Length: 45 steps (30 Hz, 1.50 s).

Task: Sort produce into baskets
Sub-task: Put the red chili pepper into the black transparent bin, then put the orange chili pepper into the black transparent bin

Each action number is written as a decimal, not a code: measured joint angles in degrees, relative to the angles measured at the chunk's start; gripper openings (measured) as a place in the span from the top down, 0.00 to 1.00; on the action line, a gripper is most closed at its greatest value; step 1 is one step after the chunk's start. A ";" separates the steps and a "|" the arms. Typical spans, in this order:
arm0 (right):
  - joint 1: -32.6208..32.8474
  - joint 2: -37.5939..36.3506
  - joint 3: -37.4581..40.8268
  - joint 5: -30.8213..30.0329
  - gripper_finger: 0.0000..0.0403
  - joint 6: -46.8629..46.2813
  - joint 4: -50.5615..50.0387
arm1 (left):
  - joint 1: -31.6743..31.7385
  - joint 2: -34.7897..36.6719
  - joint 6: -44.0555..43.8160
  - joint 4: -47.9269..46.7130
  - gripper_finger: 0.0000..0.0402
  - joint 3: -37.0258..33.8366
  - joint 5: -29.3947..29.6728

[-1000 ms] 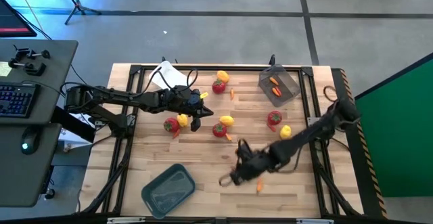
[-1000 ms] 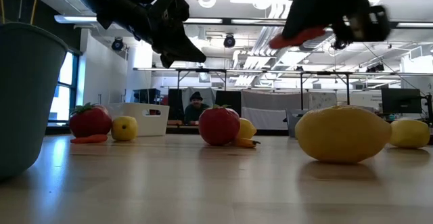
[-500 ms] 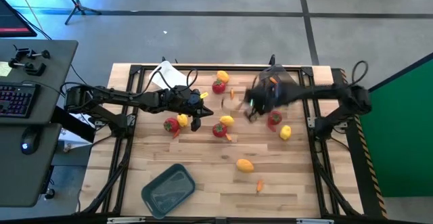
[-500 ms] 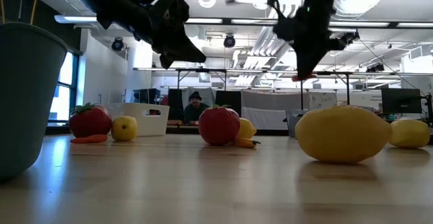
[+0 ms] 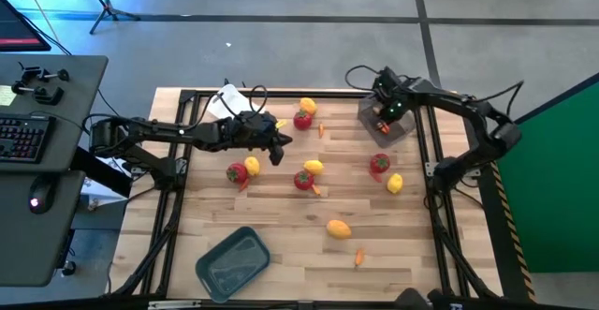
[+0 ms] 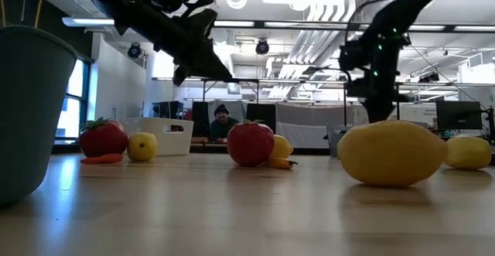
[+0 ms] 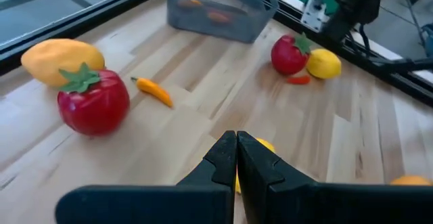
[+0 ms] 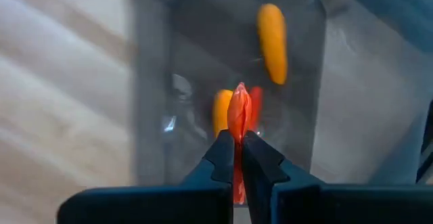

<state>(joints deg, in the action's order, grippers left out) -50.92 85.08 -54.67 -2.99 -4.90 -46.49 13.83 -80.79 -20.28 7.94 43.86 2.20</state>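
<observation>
Hovering over the dark see-through basket [image 5: 387, 119] at the far right, the right hand [image 8: 238, 158] pinches a thin red piece [image 8: 238, 116]; two orange pieces [image 8: 272, 33] already lie inside. The left hand [image 7: 236, 158] is closed and empty, and most produce, red fruits [image 5: 379, 164] and yellow ones [image 5: 339, 228], remains loose on the worktop [image 5: 281, 216].

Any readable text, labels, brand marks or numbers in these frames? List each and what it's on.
None readable.
Keyboard on the side desk: key legends too small to read.
Dark see-through basket, produce and both arms: no visible markings.
Room behind the table in the low view: no legible signs.
</observation>
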 joint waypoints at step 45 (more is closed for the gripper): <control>27.56 5.02 -3.37 -3.52 0.49 -29.68 32.69 | 3.42 -0.03 5.49 0.91 1.00 -1.71 2.66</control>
<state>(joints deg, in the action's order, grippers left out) -23.36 90.10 -58.04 -6.50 -34.57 -13.79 17.26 -80.82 -14.79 8.85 42.15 4.87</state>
